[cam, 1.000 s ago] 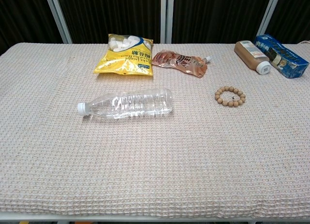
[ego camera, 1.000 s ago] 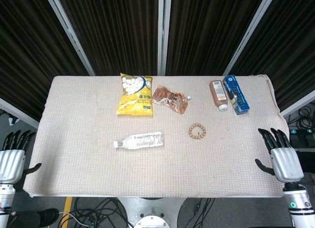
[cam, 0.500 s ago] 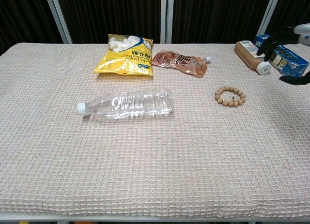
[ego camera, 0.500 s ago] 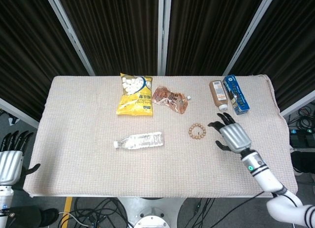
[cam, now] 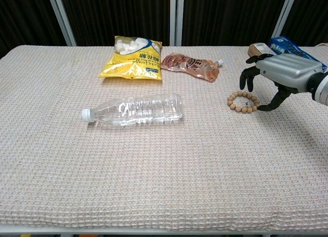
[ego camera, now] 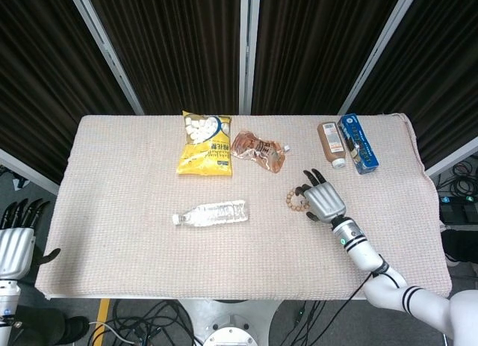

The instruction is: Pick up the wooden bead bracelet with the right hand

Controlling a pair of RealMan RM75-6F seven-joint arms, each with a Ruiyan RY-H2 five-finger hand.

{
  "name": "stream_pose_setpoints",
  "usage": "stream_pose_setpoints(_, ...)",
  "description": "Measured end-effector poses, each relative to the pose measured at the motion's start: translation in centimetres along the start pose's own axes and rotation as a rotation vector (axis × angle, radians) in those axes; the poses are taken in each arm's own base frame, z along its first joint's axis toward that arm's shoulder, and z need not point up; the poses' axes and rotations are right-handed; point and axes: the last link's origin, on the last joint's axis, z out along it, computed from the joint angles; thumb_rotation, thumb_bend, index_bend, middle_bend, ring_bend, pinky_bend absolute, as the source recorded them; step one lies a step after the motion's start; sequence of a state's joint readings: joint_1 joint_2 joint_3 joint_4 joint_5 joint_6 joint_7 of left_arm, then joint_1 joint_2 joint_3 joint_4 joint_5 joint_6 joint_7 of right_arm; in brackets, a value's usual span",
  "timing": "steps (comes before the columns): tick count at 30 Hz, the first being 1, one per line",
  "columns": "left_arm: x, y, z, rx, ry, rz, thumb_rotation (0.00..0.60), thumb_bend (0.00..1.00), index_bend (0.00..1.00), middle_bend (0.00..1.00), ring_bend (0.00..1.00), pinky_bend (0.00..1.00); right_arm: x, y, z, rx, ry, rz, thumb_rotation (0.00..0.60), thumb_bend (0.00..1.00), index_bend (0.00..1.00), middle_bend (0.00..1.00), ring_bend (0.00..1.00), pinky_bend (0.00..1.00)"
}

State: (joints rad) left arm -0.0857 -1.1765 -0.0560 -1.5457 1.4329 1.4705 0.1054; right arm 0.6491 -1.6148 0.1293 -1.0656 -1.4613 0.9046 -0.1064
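The wooden bead bracelet [ego camera: 296, 201] [cam: 242, 102] lies flat on the woven table cover, right of centre. My right hand [ego camera: 321, 197] [cam: 277, 73] hovers just right of it and above it, palm down, fingers spread and curved over the ring, holding nothing. In the chest view its fingertips [cam: 249, 83] hang over the bracelet's far side and the thumb reaches down at its right. My left hand [ego camera: 15, 238] stays off the table's left front corner, fingers apart, empty.
A clear plastic bottle [ego camera: 210, 213] lies on its side mid-table. At the back are a yellow snack bag [ego camera: 203, 143] and a brown pouch [ego camera: 258, 150]. A brown bottle [ego camera: 331, 143] and a blue carton [ego camera: 357, 143] lie at the back right, behind my right hand.
My right hand has swung in from the table's right front edge, across to the left, and now hovers over the bracelet. The bracelet and my left hand have not moved.
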Motion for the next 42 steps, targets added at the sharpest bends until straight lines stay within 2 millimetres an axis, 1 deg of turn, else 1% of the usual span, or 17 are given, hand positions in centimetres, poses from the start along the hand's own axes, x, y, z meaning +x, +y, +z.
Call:
stream_pose_setpoints(3, -0.1, 0.0, 0.1, 0.000, 0.000, -0.003, 0.600, 0.00, 0.13, 0.08, 0.00, 0.00, -0.9, -0.2, 0.4, 0.000, 0.000, -0.009, 0.600, 0.16, 0.39, 0.42, 0.04, 0.02)
stream_pose_setpoints(7, -0.2, -0.2, 0.1, 0.003, -0.003, -0.007, 0.600, 0.00, 0.13, 0.09, 0.00, 0.00, -1.9, -0.4, 0.9, 0.002, 0.002, -0.014, 0.600, 0.19, 0.42, 0.44, 0.06, 0.02)
stream_pose_setpoints(10, -0.3, -0.2, 0.1, 0.004, -0.003, -0.009, 0.600, 0.00, 0.13, 0.09, 0.00, 0.00, -2.4, -0.5, 1.2, 0.005, 0.008, -0.011, 0.600, 0.22, 0.46, 0.45, 0.07, 0.02)
stream_pose_setpoints(13, -0.3, -0.3, 0.1, 0.006, -0.006, -0.013, 0.600, 0.00, 0.13, 0.08, 0.00, 0.00, -2.8, -0.6, 1.3, 0.007, 0.009, -0.011, 0.600, 0.23, 0.48, 0.45, 0.08, 0.02)
stream_pose_setpoints(25, -0.6, -0.5, 0.2, 0.007, -0.010, -0.021, 0.600, 0.00, 0.13, 0.08, 0.00, 0.00, -3.8, -0.1, 1.5, -0.001, -0.009, -0.032, 0.600, 0.24, 0.48, 0.45, 0.08, 0.01)
stream_pose_setpoints(26, -0.6, -0.5, 0.2, 0.007, -0.010, -0.022, 0.600, 0.00, 0.13, 0.08, 0.00, 0.00, -3.8, -0.1, 1.5, 0.001, -0.010, -0.036, 0.600, 0.26, 0.49, 0.46, 0.08, 0.01)
stream_pose_setpoints(28, -0.6, -0.5, 0.2, 0.007, -0.010, -0.024, 0.600, 0.00, 0.13, 0.08, 0.00, 0.00, -3.9, -0.2, 1.4, 0.002, -0.007, -0.042, 0.600, 0.35, 0.55, 0.48, 0.11, 0.01)
stream_pose_setpoints(31, -0.6, -0.6, 0.2, 0.006, -0.013, -0.028, 0.600, 0.00, 0.13, 0.08, 0.00, 0.00, -4.0, -0.1, 1.3, -0.002, 0.005, -0.042, 0.600, 0.52, 0.67, 0.50, 0.16, 0.01)
stream_pose_setpoints(33, -0.6, -0.6, 0.3, 0.005, -0.014, -0.030, 0.600, 0.00, 0.13, 0.09, 0.00, 0.00, -4.0, 0.0, 1.2, -0.006, 0.010, -0.028, 0.600, 0.61, 0.70, 0.52, 0.18, 0.01)
stream_pose_setpoints(36, -0.6, -0.6, 0.3, 0.003, -0.012, -0.033, 0.600, 0.00, 0.13, 0.09, 0.00, 0.00, -3.8, 0.2, 1.0, -0.017, 0.022, 0.040, 0.600, 0.63, 0.70, 0.53, 0.19, 0.01)
stream_pose_setpoints(38, -0.5, -0.6, 0.3, 0.001, -0.010, -0.033, 0.600, 0.00, 0.13, 0.09, 0.00, 0.00, -3.5, 0.3, 0.8, -0.027, 0.032, 0.132, 0.600, 0.63, 0.70, 0.53, 0.19, 0.01)
stream_pose_setpoints(42, -0.5, -0.4, 0.4, -0.006, -0.011, -0.034, 0.600, 0.00, 0.13, 0.08, 0.00, 0.00, -2.4, 0.6, 0.3, -0.039, 0.040, 0.400, 0.600, 0.63, 0.70, 0.53, 0.19, 0.01)
